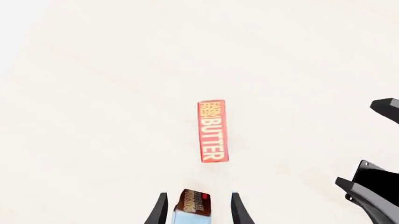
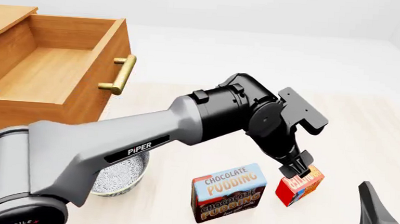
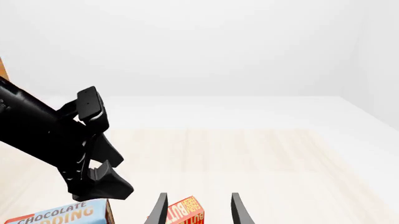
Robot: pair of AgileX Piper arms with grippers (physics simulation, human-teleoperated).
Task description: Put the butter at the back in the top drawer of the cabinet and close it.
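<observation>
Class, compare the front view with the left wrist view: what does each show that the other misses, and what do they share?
Front only: the cabinet, its open top drawer and a patterned bowl. Left wrist only: the butter seen lengthwise with its whole "BUTTER" lettering, and the open gap between the left gripper fingers. Both: the butter, the pudding box, and part of the right gripper.

my left arm [image 2: 114,143] is a grey tube marked "piper" in white, with glossy black wrist joints; both grippers, left gripper [image 2: 300,172] and right gripper [image 2: 389,207], carry slim black fingers.
</observation>
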